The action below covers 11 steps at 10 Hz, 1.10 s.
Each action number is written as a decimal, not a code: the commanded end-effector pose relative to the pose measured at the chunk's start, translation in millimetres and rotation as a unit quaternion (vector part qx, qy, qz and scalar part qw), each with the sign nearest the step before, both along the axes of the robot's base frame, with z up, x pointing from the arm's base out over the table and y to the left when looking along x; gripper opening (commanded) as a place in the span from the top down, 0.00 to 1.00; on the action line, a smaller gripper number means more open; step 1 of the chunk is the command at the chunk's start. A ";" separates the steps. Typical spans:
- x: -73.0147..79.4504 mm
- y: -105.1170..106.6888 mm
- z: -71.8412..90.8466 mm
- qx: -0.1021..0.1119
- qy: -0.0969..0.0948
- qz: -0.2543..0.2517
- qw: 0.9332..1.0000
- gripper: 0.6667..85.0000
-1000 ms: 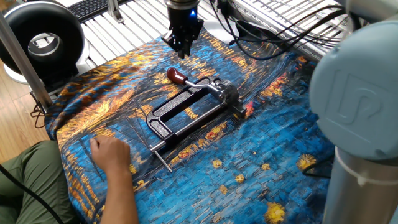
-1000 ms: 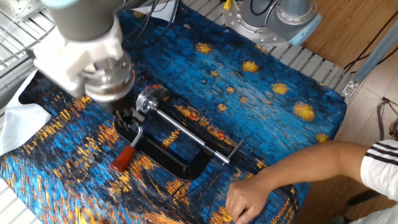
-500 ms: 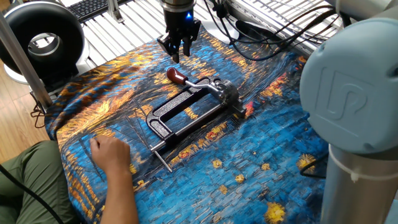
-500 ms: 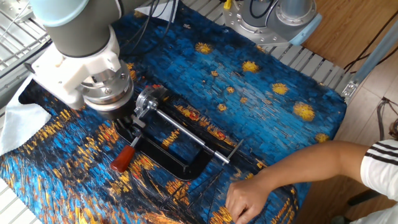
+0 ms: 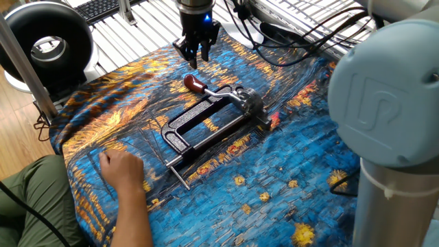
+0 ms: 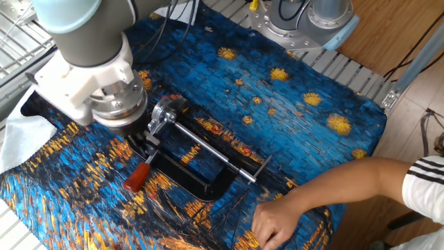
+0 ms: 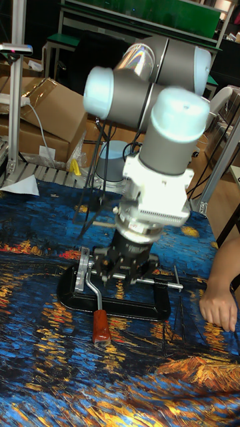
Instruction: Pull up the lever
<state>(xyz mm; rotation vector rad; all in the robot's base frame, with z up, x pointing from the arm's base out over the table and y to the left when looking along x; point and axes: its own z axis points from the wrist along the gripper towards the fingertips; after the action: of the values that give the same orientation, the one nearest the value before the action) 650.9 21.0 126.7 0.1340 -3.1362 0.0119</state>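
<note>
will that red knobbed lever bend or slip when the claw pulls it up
Probably stiff: the lever looks like a thin metal arm hinged to the black clamp frame, so it should swing rather than flex. Its rounded red knob may slip from the claw.

surface (image 5: 137, 31): slatted metal, draped with blue-orange painted cloth (image 5: 288, 158)
on cloth: black clamp frame (image 5: 199, 127), lever (image 5: 195, 84) flat; a person's hand (image 5: 122, 167) near my work

embossed "UR" logo in a rounded square on the big grey arm joint cap (image 5: 379, 106), well off from the gripper, no other lettering or numbers readable anywhere
</note>
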 end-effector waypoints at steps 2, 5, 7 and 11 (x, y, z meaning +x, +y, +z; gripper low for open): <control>33.3 -2.4 -45.8 0.022 -0.028 0.030 0.999 0.48; 39.7 -2.1 -60.9 0.028 -0.037 0.038 0.998 0.45; 46.8 -4.3 -75.5 0.024 -0.048 0.043 0.998 0.44; 49.9 0.6 -84.6 0.033 -0.055 0.047 0.997 0.42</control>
<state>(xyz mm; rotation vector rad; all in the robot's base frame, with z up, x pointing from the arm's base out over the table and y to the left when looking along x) 696.7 18.2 49.9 0.2851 -3.2213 -0.0536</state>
